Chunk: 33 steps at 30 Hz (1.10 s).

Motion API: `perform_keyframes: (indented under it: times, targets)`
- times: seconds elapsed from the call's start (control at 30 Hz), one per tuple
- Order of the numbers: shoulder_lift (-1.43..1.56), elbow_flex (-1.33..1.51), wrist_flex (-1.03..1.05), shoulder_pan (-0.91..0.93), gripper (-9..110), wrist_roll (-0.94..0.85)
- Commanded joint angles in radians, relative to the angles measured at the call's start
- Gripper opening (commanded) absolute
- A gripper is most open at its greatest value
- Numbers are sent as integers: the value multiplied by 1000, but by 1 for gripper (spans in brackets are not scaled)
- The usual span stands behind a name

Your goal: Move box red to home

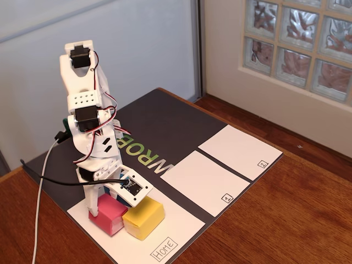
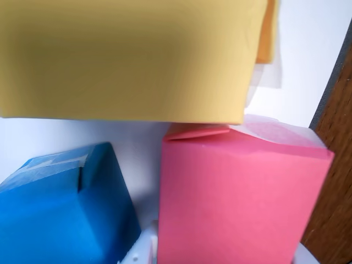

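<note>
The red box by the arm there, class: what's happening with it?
The white arm's gripper is down over the red box, which sits on the white Home sheet right beside a yellow box. The wrist view also shows a blue box nearby. The gripper grips the red box.

I see a mat [image 1: 165,126] lying on the table [image 1: 286,220]. Three sheets lie on the mat in a row. On the nearest sheet [image 1: 176,223], marked Home, two boxes sit side by side and touch. In the fixed view, one box [image 1: 108,213] is on the left under the arm [image 1: 88,121], and the other box [image 1: 144,218] is to its right. In the wrist view, a third box [image 2: 66,209] sits left of the first.
</note>
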Motion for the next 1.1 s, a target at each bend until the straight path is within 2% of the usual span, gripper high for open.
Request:
perform_keyframes:
  times: [0.0,0.1,0.27,0.4,0.8,0.9,1.07]
  targets:
    - [3,12,-14,-18,0,11]
    - [6,23,-25,-20,0,0]
    - [15,44,-31,-31,31,-2]
    - [26,44,-41,-29,37,-6]
    - [72,35,-46,-28,33,-3]
    - [103,20,-46,-18,30,12]
    - [170,-5,-46,-11,16,69]
